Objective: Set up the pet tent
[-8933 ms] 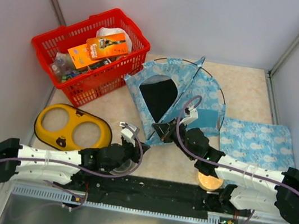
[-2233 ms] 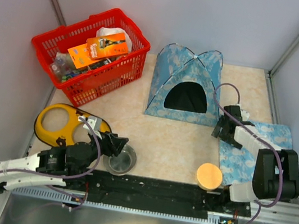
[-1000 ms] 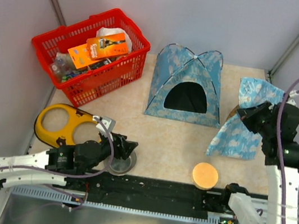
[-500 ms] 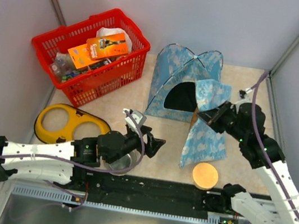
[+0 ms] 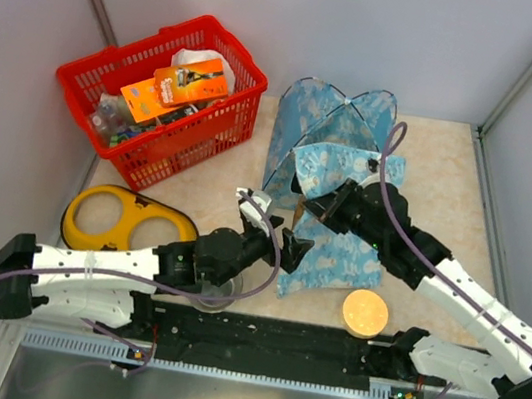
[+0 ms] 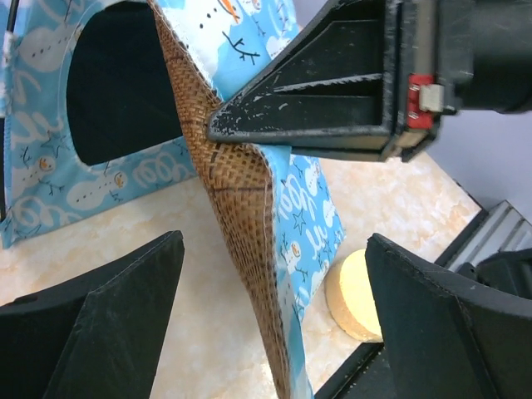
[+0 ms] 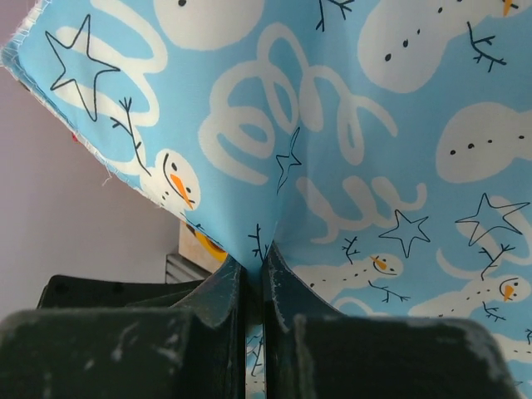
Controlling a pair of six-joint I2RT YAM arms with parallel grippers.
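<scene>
Pinching mat by top edge, right hand held floppy fabric; left hand spread wide beside it. Tent behind looked light, springy; likely best gripped along pole seam.

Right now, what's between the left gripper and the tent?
The mat, hanging from the shut right gripper in front of the tent; the left wrist view shows it best.

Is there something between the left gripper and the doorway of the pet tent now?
Yes. The flat blue snowman-print fabric mat, pinched by the shut right gripper, hangs between the open left gripper and the doorway of the light-blue fabric pet tent.
</scene>
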